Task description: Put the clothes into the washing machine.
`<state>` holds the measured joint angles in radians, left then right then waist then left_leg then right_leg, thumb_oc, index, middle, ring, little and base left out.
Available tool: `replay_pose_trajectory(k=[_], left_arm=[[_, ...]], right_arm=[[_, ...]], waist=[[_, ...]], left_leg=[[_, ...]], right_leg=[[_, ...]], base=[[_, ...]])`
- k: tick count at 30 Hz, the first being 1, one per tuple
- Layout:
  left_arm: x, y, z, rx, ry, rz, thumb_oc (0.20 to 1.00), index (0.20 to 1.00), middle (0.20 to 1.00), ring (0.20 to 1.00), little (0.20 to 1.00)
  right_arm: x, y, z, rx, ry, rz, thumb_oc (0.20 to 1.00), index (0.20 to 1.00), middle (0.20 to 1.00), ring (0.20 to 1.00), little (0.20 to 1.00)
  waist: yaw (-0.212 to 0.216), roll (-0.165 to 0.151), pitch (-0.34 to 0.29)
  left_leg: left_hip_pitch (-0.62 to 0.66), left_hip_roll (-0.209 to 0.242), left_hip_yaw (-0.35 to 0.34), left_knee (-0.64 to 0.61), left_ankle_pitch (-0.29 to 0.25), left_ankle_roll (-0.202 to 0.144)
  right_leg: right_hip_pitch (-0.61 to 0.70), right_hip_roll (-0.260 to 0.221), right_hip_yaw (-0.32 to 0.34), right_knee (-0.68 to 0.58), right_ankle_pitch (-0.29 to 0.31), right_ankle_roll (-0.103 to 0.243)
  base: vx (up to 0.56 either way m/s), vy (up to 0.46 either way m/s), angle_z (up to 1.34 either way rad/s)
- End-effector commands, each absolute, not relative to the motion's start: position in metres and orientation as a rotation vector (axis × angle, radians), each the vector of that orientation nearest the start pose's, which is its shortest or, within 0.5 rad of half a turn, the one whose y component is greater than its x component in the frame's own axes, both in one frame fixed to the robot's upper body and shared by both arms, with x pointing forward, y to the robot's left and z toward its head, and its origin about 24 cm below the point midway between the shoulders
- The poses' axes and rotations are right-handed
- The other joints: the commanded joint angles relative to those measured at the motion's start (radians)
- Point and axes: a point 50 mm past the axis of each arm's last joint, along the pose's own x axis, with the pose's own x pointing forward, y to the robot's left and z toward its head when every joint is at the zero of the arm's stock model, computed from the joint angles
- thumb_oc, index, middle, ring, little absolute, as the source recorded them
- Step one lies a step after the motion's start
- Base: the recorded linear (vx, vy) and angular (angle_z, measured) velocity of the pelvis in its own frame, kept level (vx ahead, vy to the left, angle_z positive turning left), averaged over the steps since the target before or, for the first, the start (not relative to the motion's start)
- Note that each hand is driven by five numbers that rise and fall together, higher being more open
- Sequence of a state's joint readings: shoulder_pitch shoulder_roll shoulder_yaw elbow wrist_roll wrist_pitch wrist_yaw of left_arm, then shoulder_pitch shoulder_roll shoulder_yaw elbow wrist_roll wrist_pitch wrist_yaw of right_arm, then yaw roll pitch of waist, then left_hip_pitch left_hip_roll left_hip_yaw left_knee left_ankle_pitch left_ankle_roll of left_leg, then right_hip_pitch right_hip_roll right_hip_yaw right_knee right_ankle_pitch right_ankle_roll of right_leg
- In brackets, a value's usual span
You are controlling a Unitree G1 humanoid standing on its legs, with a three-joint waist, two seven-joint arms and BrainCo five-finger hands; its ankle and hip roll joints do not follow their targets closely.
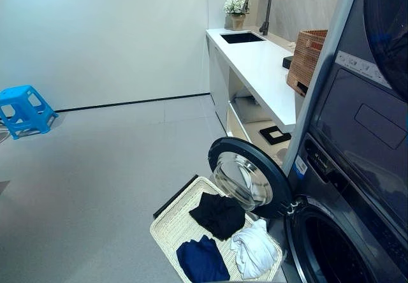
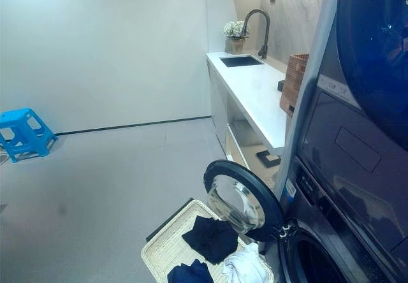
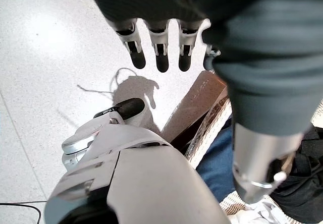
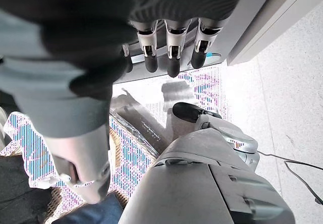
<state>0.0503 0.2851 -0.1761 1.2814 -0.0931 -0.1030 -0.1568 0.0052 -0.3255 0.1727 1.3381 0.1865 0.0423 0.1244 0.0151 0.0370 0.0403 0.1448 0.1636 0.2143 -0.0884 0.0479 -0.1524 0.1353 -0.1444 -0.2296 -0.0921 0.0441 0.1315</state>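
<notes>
Clothes (black (image 1: 218, 214), navy (image 1: 201, 261), white (image 1: 254, 249)) seen in basket (image 1: 167, 227) beside open washer door (image 1: 245, 176), w/in reach for loading. Left hand (image 3: 159, 50) & right hand (image 4: 171, 50) held relaxed-straight, nothing grasped.

- washer (image 1: 338, 251) drum mouth open, nothing across it
- door (image 1: 245, 176) swung wide toward basket (image 1: 167, 222), hangs over its far corner, narrows the way from basket to drum
- clothes (image 1: 220, 214) lie loose in basket, uncovered from above
- wide bare floor (image 1: 115, 162) left of basket
- counter (image 1: 258, 66) behind door, stool (image 1: 25, 109) well apart
</notes>
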Motion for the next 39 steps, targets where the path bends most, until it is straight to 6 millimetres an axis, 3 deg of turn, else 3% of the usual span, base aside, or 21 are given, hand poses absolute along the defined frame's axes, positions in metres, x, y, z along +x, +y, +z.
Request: replay_pose_trajectory(k=[1,27,33,39], left_arm=[[0.086,0.253,-0.156,0.215,1.201,-0.044,1.0,1.0,1.0,1.0,1.0],[0.092,0.256,-0.153,0.187,1.157,0.003,1.0,1.0,1.0,1.0,1.0],[0.15,0.252,-0.135,0.135,0.92,0.1,1.0,1.0,1.0,1.0,1.0],[0.208,0.254,-0.097,0.073,0.594,0.246,1.0,1.0,1.0,1.0,1.0]], right_arm=[[0.077,-0.255,-0.16,-0.146,1.353,-0.06,1.0,1.0,1.0,1.0,1.0],[0.085,-0.259,-0.158,-0.147,1.334,-0.066,1.0,1.0,1.0,1.0,1.0],[0.135,-0.265,-0.142,-0.144,1.179,-0.11,1.0,1.0,1.0,1.0,1.0],[0.16,-0.27,-0.131,-0.131,1.078,-0.16,1.0,1.0,1.0,1.0,1.0]], waist=[[0.019,-0.041,0.021],[0.016,-0.031,0.05],[0.013,-0.013,0.164],[0.019,-0.004,0.271]], left_leg=[[-0.007,-0.012,-0.007,0.001,-0.047,0.036],[-0.024,-0.002,-0.008,0.001,-0.034,0.032],[-0.133,0.024,-0.024,0.001,0.007,0.026],[-0.233,0.007,-0.066,0.001,0.026,0.032]], right_leg=[[-0.039,-0.067,-0.014,0.005,0.03,0.065],[-0.054,-0.073,-0.016,0.007,0.035,0.066],[-0.171,-0.063,0.003,0.018,0.056,0.048],[-0.261,-0.055,0.013,0.022,0.076,0.037]], base=[[0.0,0.0,0.0],[0.01,0.0,0.0],[-0.17,0.018,-0.03],[-0.11,-0.003,0.04]])
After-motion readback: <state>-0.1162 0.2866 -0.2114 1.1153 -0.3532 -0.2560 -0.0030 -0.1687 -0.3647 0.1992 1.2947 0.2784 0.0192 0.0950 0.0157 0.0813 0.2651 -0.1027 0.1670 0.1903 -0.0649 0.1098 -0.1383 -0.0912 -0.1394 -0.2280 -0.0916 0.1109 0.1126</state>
